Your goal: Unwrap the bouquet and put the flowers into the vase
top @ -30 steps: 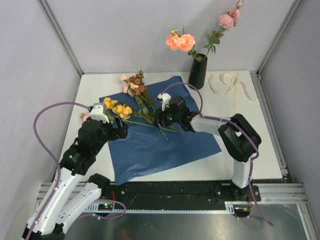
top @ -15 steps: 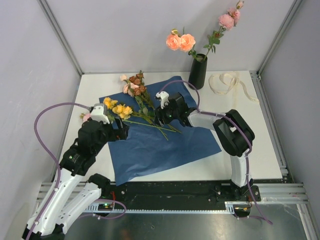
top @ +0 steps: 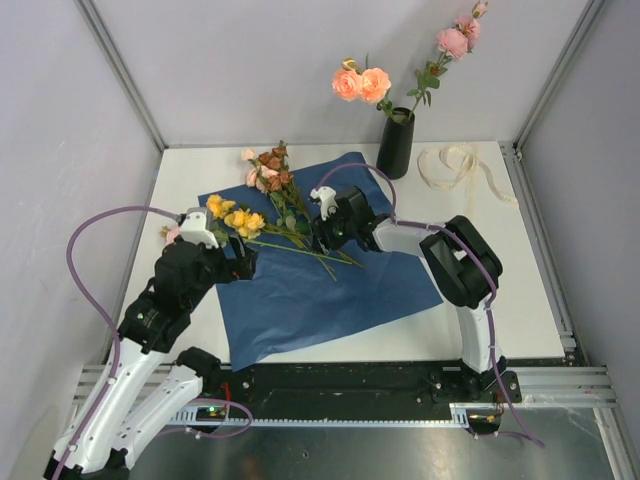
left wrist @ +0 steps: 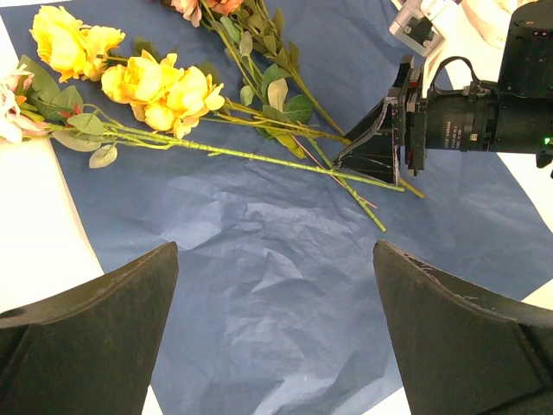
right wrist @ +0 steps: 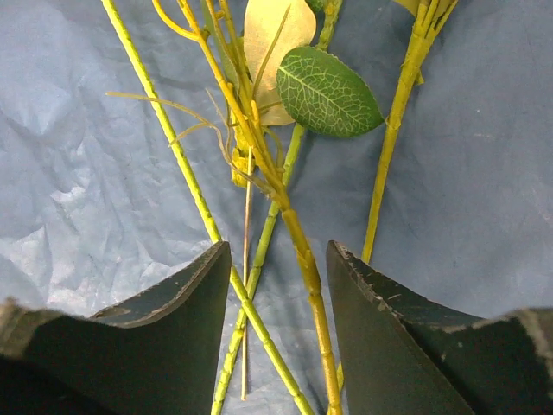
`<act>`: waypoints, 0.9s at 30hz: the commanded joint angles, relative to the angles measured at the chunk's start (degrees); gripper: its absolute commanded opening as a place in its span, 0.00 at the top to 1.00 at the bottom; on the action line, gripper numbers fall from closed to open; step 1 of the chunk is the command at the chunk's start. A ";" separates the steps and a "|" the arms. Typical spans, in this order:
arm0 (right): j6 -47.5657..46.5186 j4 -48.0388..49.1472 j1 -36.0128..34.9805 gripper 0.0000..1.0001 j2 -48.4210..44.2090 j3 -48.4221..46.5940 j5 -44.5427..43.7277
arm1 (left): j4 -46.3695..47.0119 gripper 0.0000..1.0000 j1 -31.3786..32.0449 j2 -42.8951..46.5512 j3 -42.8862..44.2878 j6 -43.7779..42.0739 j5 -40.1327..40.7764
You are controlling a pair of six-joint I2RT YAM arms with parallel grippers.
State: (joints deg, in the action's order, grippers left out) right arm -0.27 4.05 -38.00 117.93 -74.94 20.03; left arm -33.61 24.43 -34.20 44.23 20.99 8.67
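Flowers (top: 246, 220) lie on the blue paper (top: 330, 290); I see my right tool (right wrist: 278, 268) half open astride their stems (right wrist: 263, 164), and left tool (left wrist: 275, 255) wide open, empty

The crinkled paper sheet (top: 330, 285) is dark blue, the surface (top: 510, 290) white, the vase (top: 395, 148) matte black, the ribbon (top: 424, 165) cream, the stems (right wrist: 304, 259) light green, the veined leaf (right wrist: 328, 91) darker green, with yellow roses (top: 238, 218), brownish-red roses (top: 270, 160), peach roses (top: 360, 84) and pink roses (top: 455, 38).
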 commanded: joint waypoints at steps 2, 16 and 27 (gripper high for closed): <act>-1.94 0.79 0.13 0.51 0.89 -2.59 -0.15 | 1.41 0.01 0.23 0.54 -0.24 0.35 0.04; 1.36 5.08 1.40 1.00 -3.32 -1.35 4.12 | 1.20 0.02 0.20 0.13 -0.42 1.74 0.79; 14.22 19.87 2.60 1.00 -10.29 4.22 12.49 | 1.17 0.03 0.23 -2.59 1.85 10.38 -1.76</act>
State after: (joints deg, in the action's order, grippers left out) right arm 7.44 13.56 -35.27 113.01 -71.85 28.75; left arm -33.63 24.43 -34.87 43.92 26.33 8.69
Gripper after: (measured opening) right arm 0.046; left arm 0.970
